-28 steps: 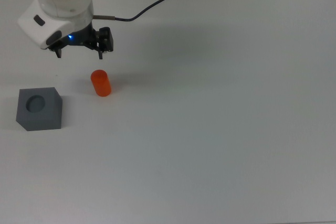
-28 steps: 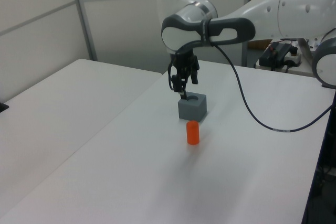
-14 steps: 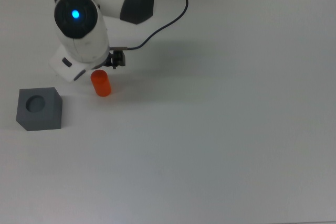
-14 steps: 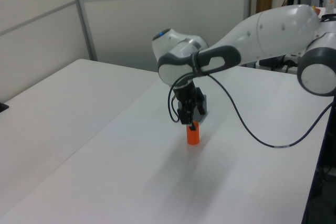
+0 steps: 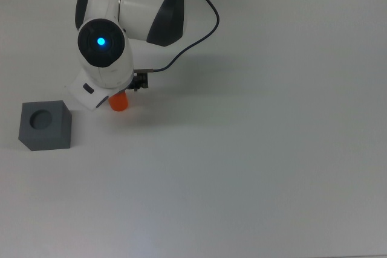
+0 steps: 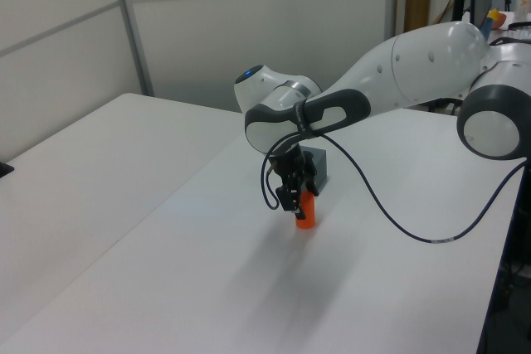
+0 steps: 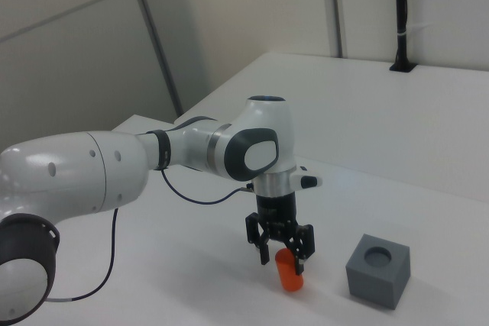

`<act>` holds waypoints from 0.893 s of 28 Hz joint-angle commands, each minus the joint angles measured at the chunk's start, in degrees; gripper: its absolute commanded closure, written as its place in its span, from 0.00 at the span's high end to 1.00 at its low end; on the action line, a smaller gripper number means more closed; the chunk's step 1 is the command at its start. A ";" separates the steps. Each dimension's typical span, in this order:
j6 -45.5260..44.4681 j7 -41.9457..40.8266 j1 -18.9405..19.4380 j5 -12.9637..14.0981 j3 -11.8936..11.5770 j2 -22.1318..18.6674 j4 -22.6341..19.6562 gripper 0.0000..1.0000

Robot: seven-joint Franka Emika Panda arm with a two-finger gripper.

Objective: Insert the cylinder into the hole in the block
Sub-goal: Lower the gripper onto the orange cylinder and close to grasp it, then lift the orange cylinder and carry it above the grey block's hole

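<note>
The orange cylinder (image 7: 290, 275) stands upright on the white table. My gripper (image 7: 280, 263) is lowered over its top, open, with one finger on each side. In the top view the arm's wrist covers only the upper part of the cylinder (image 5: 119, 103), and the fingers are hidden. The dark grey block (image 7: 376, 280) with a round recess in its top sits apart, to the right view's right of the cylinder. The top view has the block (image 5: 44, 135) to the cylinder's lower left. In the left view, the cylinder (image 6: 305, 214) stands in front of the block (image 6: 321, 167), under my gripper (image 6: 296, 201).
A black cable (image 5: 196, 25) runs from the wrist toward the top view's upper edge. White table (image 5: 260, 149) stretches away to the top view's right and bottom. A black post (image 7: 400, 13) stands at the far side in the right view.
The arm has swung over the cylinder and come down, so the fingers now straddle its top. Cylinder and block have not moved.
</note>
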 commanded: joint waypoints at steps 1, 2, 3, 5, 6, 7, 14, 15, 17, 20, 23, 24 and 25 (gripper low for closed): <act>0.83 -0.31 -0.08 0.92 0.15 -0.36 0.31 0.21; 0.83 -0.22 -0.08 1.01 0.15 -0.37 0.39 0.13; 0.83 -0.22 -0.16 1.01 0.23 -0.45 0.57 0.06; 0.57 -0.22 -0.16 1.10 0.15 -0.45 1.53 0.00; 0.40 -0.31 -0.25 1.27 0.15 -0.54 1.88 0.00; 0.13 -0.92 -0.25 1.54 0.06 -0.89 2.06 0.00; -0.31 -1.27 -2.62 5.84 -0.91 -3.00 5.49 0.00; -0.48 -1.27 -3.15 6.11 -1.00 -3.35 5.93 0.00; -0.48 -1.19 -4.20 6.20 -1.43 -4.05 6.11 0.00; -0.31 -1.10 -5.79 7.42 -3.10 -5.11 6.72 0.00; 0.04 -1.10 -6.75 9.00 -4.95 -5.11 8.30 0.00; 0.65 -1.27 -7.54 10.05 -6.17 -5.02 8.91 0.00; 1.18 -1.27 -7.90 10.50 -6.53 -4.94 8.92 0.00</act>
